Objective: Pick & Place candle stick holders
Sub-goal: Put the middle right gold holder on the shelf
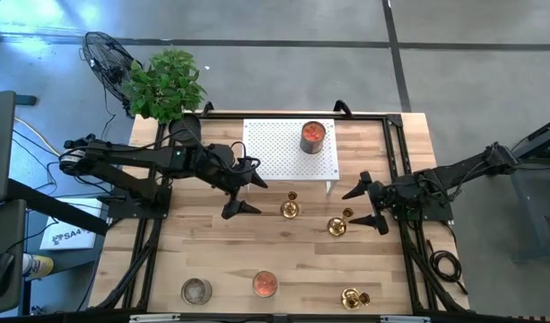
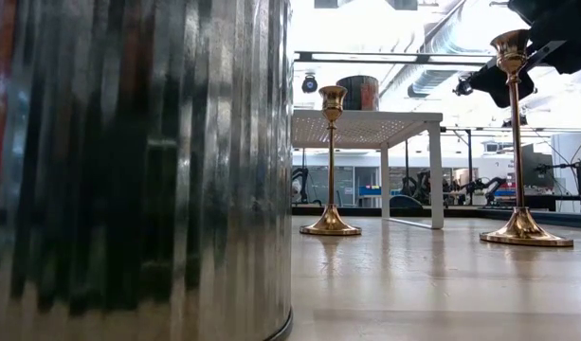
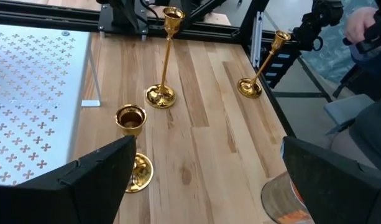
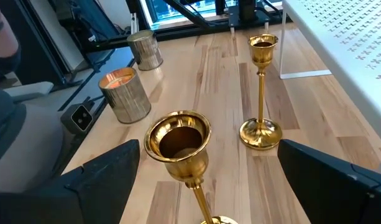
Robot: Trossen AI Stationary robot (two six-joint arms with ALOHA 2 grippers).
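Now your right gripper [image 1: 375, 205] hangs with fingers spread wide and empty just beside the shiny gold-brass candlestick [image 4: 179, 144] standing on the wooden surface [image 1: 257, 247], likely stiff, slippery and top-heavy, so take its thin stem low.

Bright, even overhead light leaves only soft shadows on the tabletop [image 1: 257, 251]. At table height, a ribbed metal can [image 2: 138, 170] looms blurred, and ceiling glare washes out the background.
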